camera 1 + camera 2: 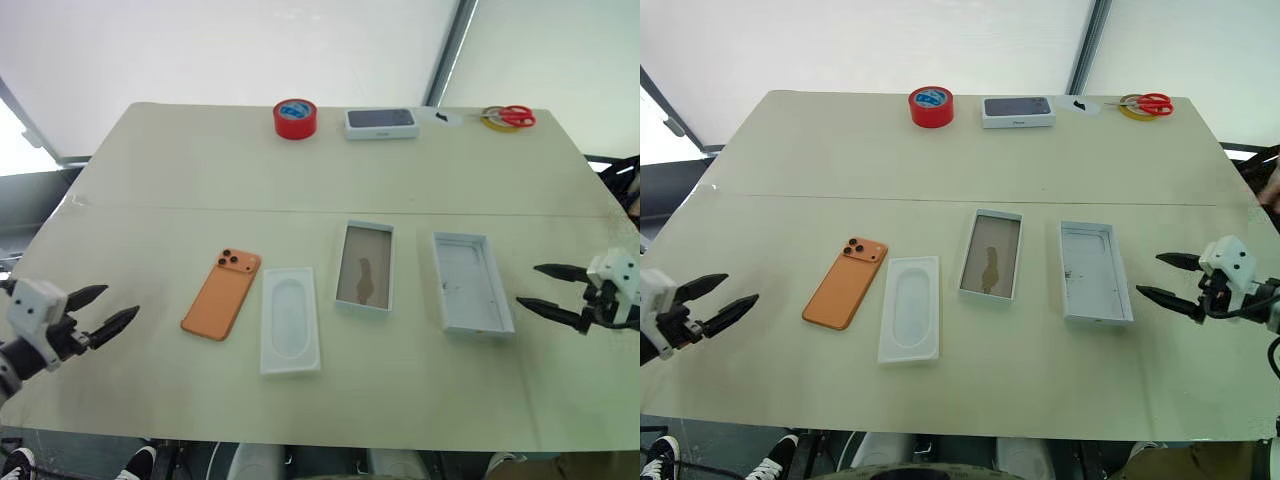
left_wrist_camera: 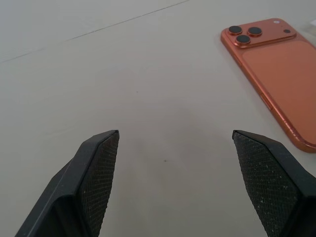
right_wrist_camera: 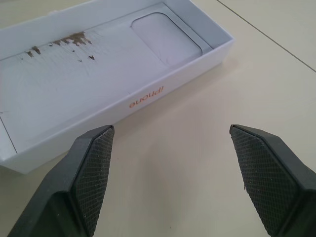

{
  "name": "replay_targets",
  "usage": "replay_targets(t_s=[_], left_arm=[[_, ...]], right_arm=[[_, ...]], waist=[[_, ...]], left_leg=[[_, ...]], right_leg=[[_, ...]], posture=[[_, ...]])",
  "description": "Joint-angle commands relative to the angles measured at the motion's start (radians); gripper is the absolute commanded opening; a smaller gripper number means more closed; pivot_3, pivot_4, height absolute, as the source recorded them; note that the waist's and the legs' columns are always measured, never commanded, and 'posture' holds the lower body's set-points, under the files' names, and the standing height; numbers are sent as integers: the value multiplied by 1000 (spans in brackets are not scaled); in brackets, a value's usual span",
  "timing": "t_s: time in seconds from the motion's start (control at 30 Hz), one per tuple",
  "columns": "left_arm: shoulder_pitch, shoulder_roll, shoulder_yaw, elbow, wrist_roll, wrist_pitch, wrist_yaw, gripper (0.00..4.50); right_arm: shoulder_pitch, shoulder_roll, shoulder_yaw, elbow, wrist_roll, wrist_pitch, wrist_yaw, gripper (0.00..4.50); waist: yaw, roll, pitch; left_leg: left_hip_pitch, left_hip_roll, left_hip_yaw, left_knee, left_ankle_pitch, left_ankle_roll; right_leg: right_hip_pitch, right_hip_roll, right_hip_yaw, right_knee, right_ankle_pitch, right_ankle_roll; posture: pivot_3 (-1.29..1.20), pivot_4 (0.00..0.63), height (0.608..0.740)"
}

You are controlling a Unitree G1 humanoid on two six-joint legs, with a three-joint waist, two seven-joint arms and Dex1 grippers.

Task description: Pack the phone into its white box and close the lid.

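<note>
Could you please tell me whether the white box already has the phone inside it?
No, the white box is empty: its tan floor is bare. The phone lies camera side up on the table, left of the white insert.

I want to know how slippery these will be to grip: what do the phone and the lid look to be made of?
The phone: smooth orange back, probably glass or coated metal, with a faint sheen and glossy dark lenses. The lid: matte white cardboard, judging by its thin folded walls, printed side lettering and brown scuffs on its floor.
</note>
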Motion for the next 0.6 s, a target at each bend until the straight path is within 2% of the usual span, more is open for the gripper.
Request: replay_targets(t_s=[0.03, 0.2, 0.4, 0.6], left_arm=[[4, -12, 19, -58, -13, -13, 16, 3843], [-13, -11, 2, -108, -37, 67, 26, 3843], [-23, 5, -6, -122, -39, 77, -8, 3843], [-45, -5, 0, -116, -12, 8, 1, 3843]], right_arm=[[-10, -16, -30, -16, 9, -8, -14, 3906], [-40, -8, -9, -22, -8, -12, -42, 3906], [-52, -1, 5, -55, 1, 37, -34, 3906], [-48, 6, 3, -91, -13, 26, -71, 3906]], waist=[[0, 0, 0], [0, 1, 0], [1, 1, 0], [1, 1, 0]], left_leg=[[0, 0, 0, 0, 0, 0], [0, 0, 0, 0, 0, 0], [0, 0, 0, 0, 0, 0], [0, 0, 0, 0, 0, 0]], right_leg=[[0, 0, 0, 0, 0, 0], [0, 0, 0, 0, 0, 0], [0, 0, 0, 0, 0, 0], [0, 0, 0, 0, 0, 0]], posture=[[0, 150, 740], [0, 150, 740], [0, 150, 740], [0, 150, 740]])
